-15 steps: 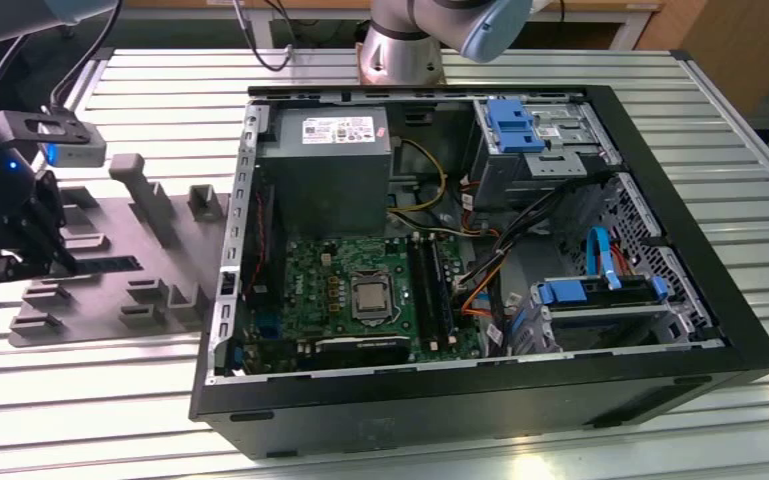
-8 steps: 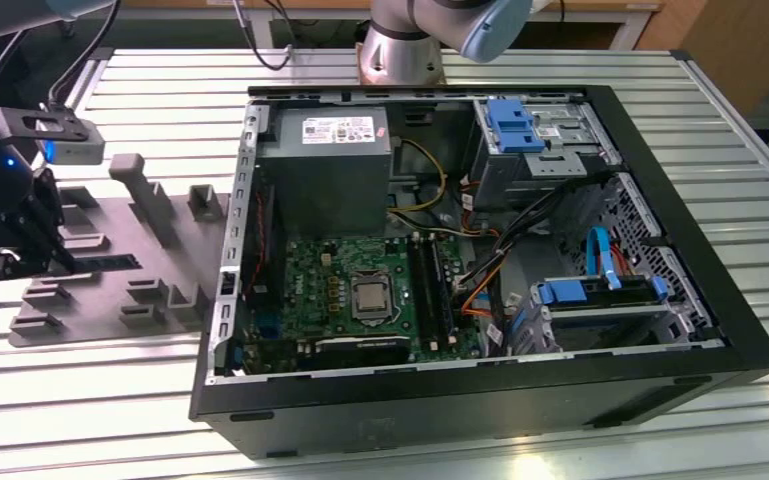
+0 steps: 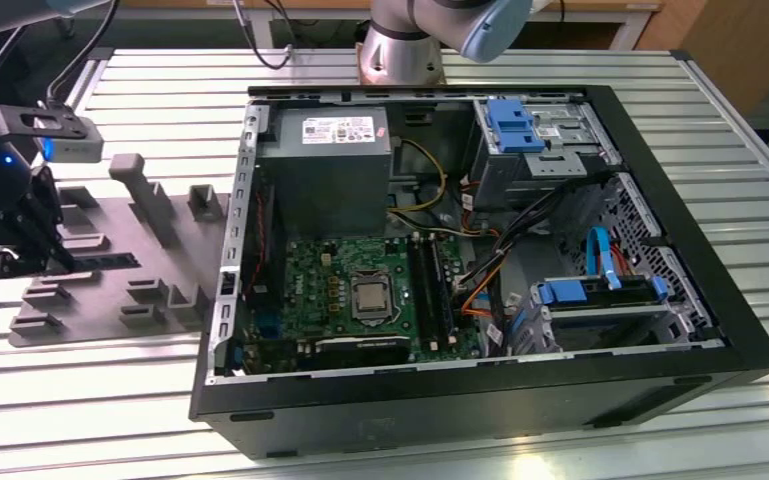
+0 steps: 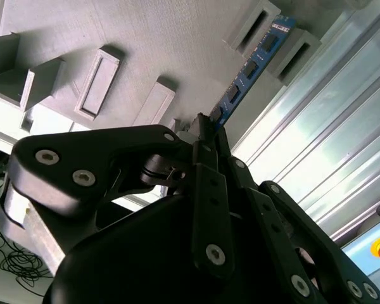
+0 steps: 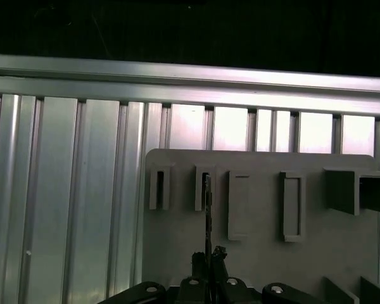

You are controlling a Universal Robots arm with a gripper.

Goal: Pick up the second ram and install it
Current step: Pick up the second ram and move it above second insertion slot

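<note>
1. Black computer case (image 3: 491,410) lies open on its side nearest the exterior view's camera, taking up the exterior view's right; inside it sits a green motherboard (image 3: 357,290) with long black memory sockets (image 3: 431,290) just beside the processor; a grey power supply (image 3: 324,160) sits at the case's far end.
2. Slatted metal table (image 3: 91,420) carries the case and everything else; the arm's base (image 3: 404,50) stands behind the case.
3. Grey fixture plate (image 3: 104,310) lies on the table at the exterior view's left, just beside the case; raised slotted blocks (image 5: 158,189) stand on it.
4. Dark gripper (image 4: 206,126) hangs low over the plate; in both wrist views its fingers (image 4: 202,171) are pressed together, pinching one end of the second ram (image 4: 250,66).
5. Thin and flat, the second ram carries a row of dark chips; in the second wrist view it runs from the fingertips to a pair of slotted blocks, its far end between them; in the first wrist view it appears edge-on as a thin dark line; whether it touches the blocks cannot be told; it is well apart from the memory sockets.
</note>
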